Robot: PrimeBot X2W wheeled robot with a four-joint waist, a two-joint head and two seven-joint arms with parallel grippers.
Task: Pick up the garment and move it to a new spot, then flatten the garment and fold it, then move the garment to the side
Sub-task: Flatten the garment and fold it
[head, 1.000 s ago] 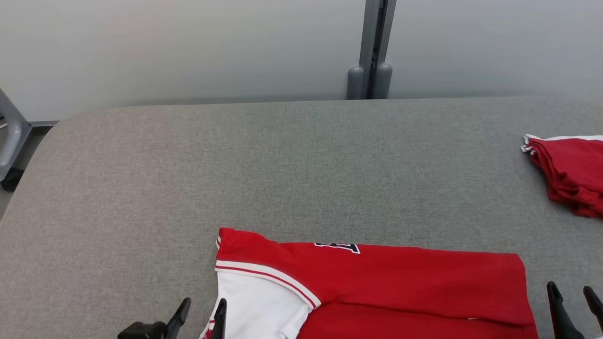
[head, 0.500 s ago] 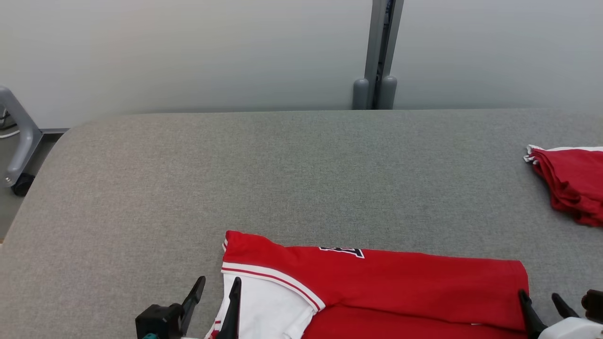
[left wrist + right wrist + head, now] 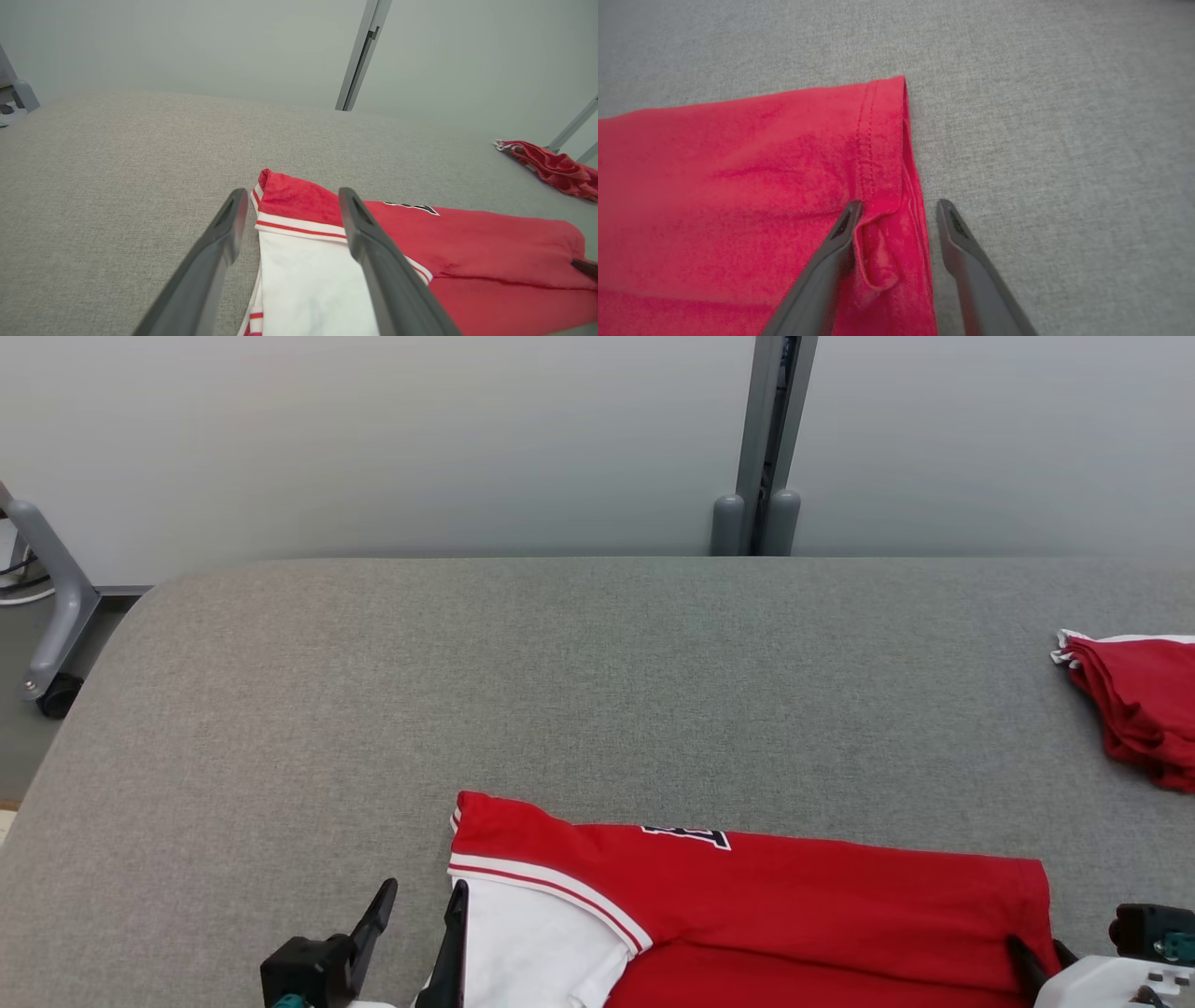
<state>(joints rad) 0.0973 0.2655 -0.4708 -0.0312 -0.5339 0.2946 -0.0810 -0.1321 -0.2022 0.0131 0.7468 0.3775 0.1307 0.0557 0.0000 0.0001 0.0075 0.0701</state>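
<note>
1. The garment (image 3: pixel 822 896), a red top with a white sleeve panel, striped red-and-white trim and a dark printed mark, lies flat at the near edge of the bench (image 3: pixel 560 663), roughly midway along that edge.
2. It reads as a long red band with a crease running along it and a stitched hem at its right end. It looks folded lengthwise, though how many layers lie underneath is hard to tell.
3. The left gripper (image 3: pixel 422 896) sits at the bench's near edge, jaws wide open and holding nothing. 1 finger is over bare bench and the other over the white panel, so I judge it is waiting above the bench, not about to take that shoulder corner.
4. The right gripper (image 3: pixel 899 207), also at the bench's near edge, has its jaws open astride the hem. 1 finger presses the cloth and bunches a small wrinkle, while the other rests on the bench just beside the cloth's edge. No pinch is made yet.
5. With the left gripper waiting, the likely aim is for the right one alone to pinch the hem end and pull the cloth straight.
6. Another red pile (image 3: pixel 1139 709) rests at the bench's right edge, well apart.
</note>
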